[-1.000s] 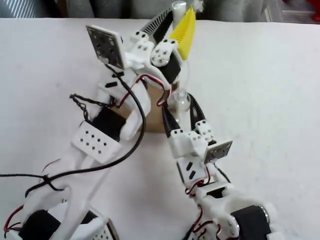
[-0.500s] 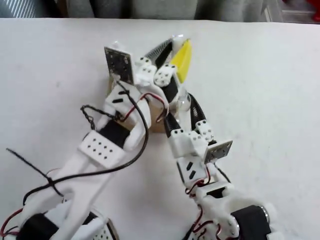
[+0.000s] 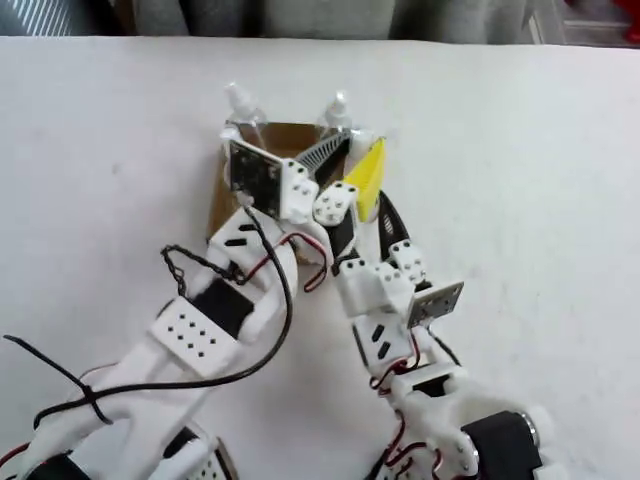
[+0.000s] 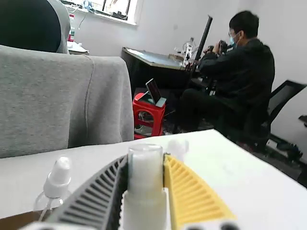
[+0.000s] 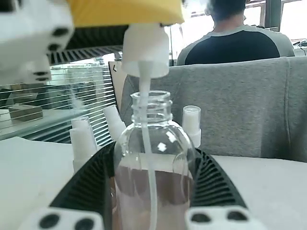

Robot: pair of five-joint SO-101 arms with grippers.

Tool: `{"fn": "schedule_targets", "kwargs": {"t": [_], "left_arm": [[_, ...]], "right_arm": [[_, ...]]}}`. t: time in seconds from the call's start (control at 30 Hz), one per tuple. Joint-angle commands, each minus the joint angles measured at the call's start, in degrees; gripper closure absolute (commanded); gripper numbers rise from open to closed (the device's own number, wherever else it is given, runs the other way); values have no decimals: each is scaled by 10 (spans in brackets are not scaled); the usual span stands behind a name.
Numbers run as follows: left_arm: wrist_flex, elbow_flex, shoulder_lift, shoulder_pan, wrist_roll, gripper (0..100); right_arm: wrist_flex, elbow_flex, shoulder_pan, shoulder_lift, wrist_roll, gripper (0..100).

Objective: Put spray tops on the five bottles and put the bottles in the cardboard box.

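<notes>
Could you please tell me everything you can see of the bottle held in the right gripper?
The bottle is clear, plastic-looking, round-shouldered, with a ridged open neck. It stands upright, clamped between the right gripper's black fingers. A thin white tube runs down inside it from the spray top, which the left gripper holds just above the neck, not yet seated.
</notes>
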Motion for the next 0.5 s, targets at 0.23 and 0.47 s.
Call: {"fn": "schedule_targets", "kwargs": {"t": [0.23,0.47], "left_arm": [[13,1,-4,15,-34,980],[15,11,-4,15,-34,980]], "right_arm": [[2,6,5,-15,-3,983],[3,6,5,-15,-3,983]]}}
